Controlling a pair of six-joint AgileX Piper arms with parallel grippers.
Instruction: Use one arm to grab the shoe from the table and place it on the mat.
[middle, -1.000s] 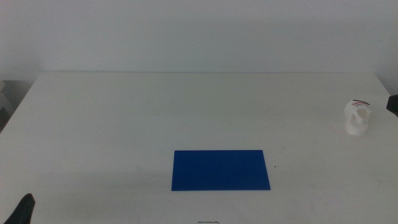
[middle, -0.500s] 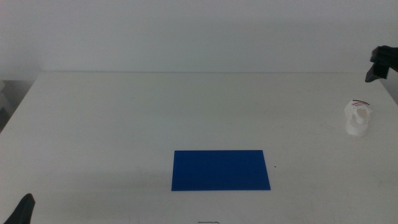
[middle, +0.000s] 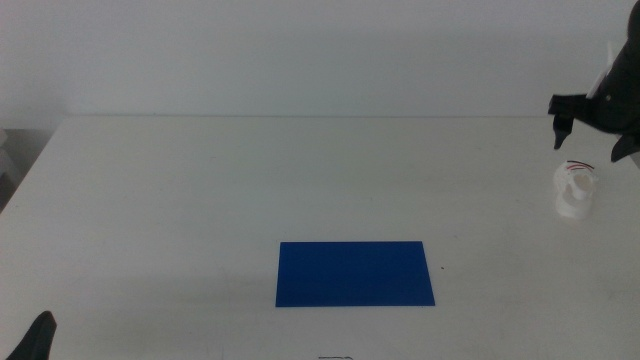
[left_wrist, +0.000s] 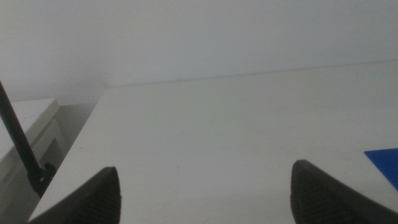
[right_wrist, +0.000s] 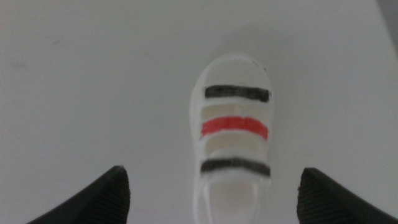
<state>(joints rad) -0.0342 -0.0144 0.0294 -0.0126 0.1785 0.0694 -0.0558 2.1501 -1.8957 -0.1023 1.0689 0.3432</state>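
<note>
- Left gripper (middle: 38, 338) — waits at the near left corner of the table (middle: 200, 190); only a dark tip shows in the middle view. In its own wrist view the two jaws stand wide apart, with nothing between them.
- Mat (middle: 356, 273) — deep-blue rectangle, lying flat on the near centre of the table, well apart from the shoe. One blue corner (left_wrist: 387, 163) shows in the left wrist view.
- Shoe (middle: 575, 190) — small white chunky-soled sandal, resting on the table near its right edge, farther back than the mat. The right wrist view looks down on it (right_wrist: 233, 140): three straps across the top, dark, red, dark, the red one in the middle.
- Right gripper (middle: 595, 125) — black, hanging above the shoe and just behind it, at the right edge of the middle view. Jaws spread wide and touching nothing; in the right wrist view the shoe lies on the line between them.
- Table — plain white top, running back to a pale wall.
</note>
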